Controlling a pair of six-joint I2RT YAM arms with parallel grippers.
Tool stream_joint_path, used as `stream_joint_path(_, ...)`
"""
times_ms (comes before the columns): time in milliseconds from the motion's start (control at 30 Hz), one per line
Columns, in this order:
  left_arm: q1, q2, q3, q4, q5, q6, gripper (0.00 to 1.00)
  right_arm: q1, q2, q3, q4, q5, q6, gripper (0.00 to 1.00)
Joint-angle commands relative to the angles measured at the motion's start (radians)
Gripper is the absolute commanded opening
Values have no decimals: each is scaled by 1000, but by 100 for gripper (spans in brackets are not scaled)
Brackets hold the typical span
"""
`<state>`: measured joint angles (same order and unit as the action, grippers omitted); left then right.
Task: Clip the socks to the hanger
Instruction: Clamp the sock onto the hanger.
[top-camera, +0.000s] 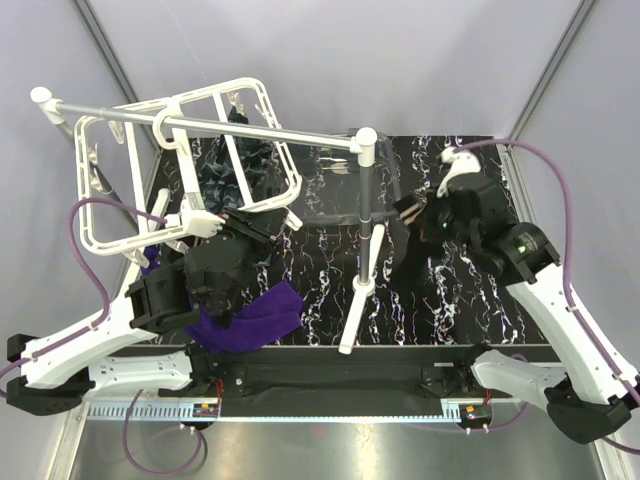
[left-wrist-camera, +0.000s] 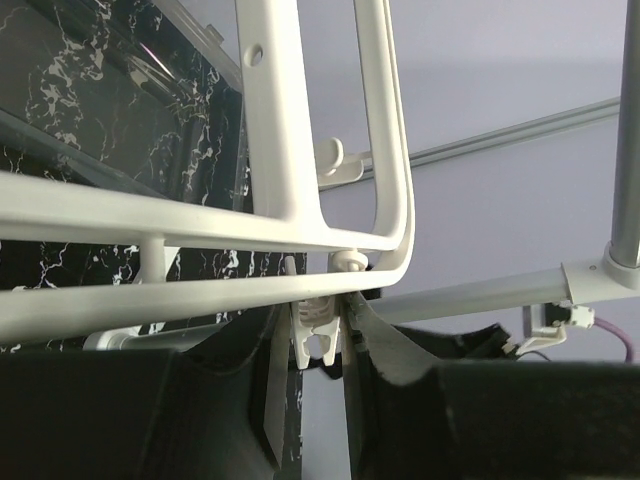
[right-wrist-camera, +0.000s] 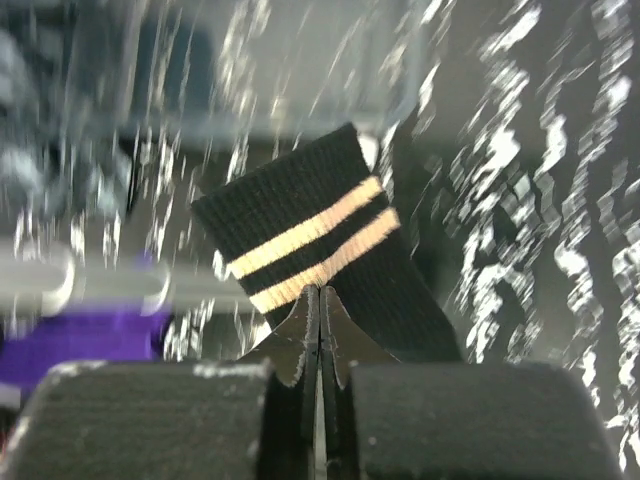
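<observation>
The white grid hanger (top-camera: 210, 95) hangs tilted from the rod at the back left and also shows in the left wrist view (left-wrist-camera: 280, 150). My left gripper (top-camera: 240, 225) is at its near edge, with my fingers (left-wrist-camera: 320, 310) closed on either side of a small white clip (left-wrist-camera: 322, 340) under the frame. My right gripper (top-camera: 412, 215) is shut (right-wrist-camera: 319, 295) on the black sock with tan cuff stripes (right-wrist-camera: 310, 230), held above the table at centre right. A purple sock (top-camera: 255, 315) lies by the left arm. A dark cloth lies beneath the hanger.
The silver rod stand with white caps (top-camera: 365, 220) crosses the middle of the black marbled table (top-camera: 470, 300), its legs spreading toward the front. A clear plastic box (top-camera: 335, 185) sits behind its post. Grey walls surround the table.
</observation>
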<state>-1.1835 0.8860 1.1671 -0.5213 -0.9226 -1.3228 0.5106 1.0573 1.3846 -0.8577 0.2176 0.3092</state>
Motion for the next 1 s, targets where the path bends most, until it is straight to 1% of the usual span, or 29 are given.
stream_joint_path(0, -4, 1, 0, 43, 2, -13, 0, 101, -34, -38, -159, -29, 68, 0)
stream_joint_path(67, -4, -7, -4, 38, -7, -21, 0, 149, -87, -62, -161, -55, 106, 0)
stream_joint_path(133, -4, -16, -9, 38, -13, -21, 0, 169, -114, -85, -181, -81, 131, 0)
stream_joint_path(333, -4, -15, 2, 21, -19, -21, 0, 242, -157, -148, -141, -302, 119, 0)
stream_joint_path(400, -4, -13, 2, 18, -19, -23, 0, 291, -171, -156, -116, -305, 123, 0)
stream_joint_path(567, -4, -12, 3, 10, -19, -24, 0, 350, -168, -177, -29, -377, 120, 0)
stream_joint_path(733, -4, -13, 2, 6, -12, -27, 0, 428, -126, -174, 81, -341, 143, 0)
stream_joint_path(967, -4, -5, 3, 6, 1, -26, 0, 503, -28, -90, 180, -271, 130, 0)
